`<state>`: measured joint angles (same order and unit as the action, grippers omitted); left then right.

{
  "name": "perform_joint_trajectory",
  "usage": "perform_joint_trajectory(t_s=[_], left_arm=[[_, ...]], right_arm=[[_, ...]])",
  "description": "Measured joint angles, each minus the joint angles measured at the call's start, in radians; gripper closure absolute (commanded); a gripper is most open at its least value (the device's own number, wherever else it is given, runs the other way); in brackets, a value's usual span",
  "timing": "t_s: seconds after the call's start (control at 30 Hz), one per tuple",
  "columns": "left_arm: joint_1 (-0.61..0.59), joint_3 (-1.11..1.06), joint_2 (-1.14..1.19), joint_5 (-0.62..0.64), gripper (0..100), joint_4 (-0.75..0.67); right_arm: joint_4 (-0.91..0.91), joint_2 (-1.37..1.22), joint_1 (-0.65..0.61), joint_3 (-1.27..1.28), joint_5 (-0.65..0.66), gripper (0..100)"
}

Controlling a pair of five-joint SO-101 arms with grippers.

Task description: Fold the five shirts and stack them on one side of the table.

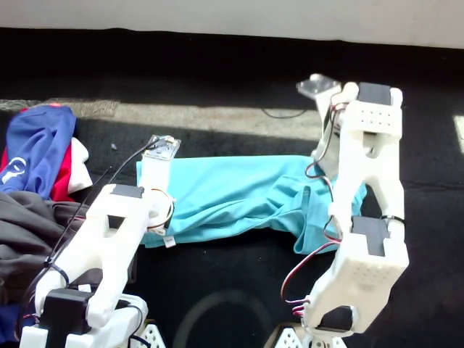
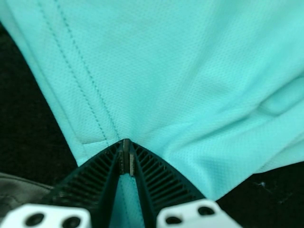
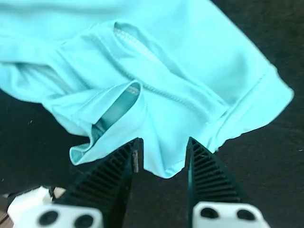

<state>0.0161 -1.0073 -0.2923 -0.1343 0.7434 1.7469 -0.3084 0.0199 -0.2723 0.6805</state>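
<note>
Left gripper (image 2: 127,164) is clamped on the hem of the teal shirt (image 1: 232,196); right gripper (image 3: 163,156) stands open, empty, over the opposite edge. Shirt lies crumpled on the bench (image 1: 217,283). Risk: right gripper catches one layer only, skewing the fold.

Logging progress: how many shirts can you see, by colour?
teal shirt: 1
blue shirt: 1
red shirt: 1
grey shirt: 1
Total: 4; the white scrap beside the red shirt may be a fifth.
</note>
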Motion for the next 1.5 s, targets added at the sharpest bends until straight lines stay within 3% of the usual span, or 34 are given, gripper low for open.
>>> perform_joint_trajectory(t_s=[0.2, 0.43, 0.67, 0.73, 1.1, 1.5], left_arm=[[0.0, 0.0, 0.0, 0.0, 99, 0.0], [0.0, 0.0, 0.0, 0.0, 99, 0.0], [0.0, 0.0, 0.0, 0.0, 99, 0.0], [0.0, 0.0, 0.0, 0.0, 99, 0.0], [0.0, 0.0, 0.0, 0.0, 99, 0.0], [0.0, 0.0, 0.0, 0.0, 99, 0.0]], right_arm=[[-0.015, 0.184, -0.083, 0.302, 0.006, 75.3], [-0.176, 0.272, -0.11, 0.597, 0.006, 75.6], [-0.405, 0.272, -0.072, 0.746, 0.006, 95.0], [-0.462, 0.272, -0.051, 0.76, 0.006, 99.6], [-0.509, 0.272, 0.133, 0.76, 0.006, 99.2], [-0.516, 0.272, 0.181, 0.543, 0.006, 99.2]])
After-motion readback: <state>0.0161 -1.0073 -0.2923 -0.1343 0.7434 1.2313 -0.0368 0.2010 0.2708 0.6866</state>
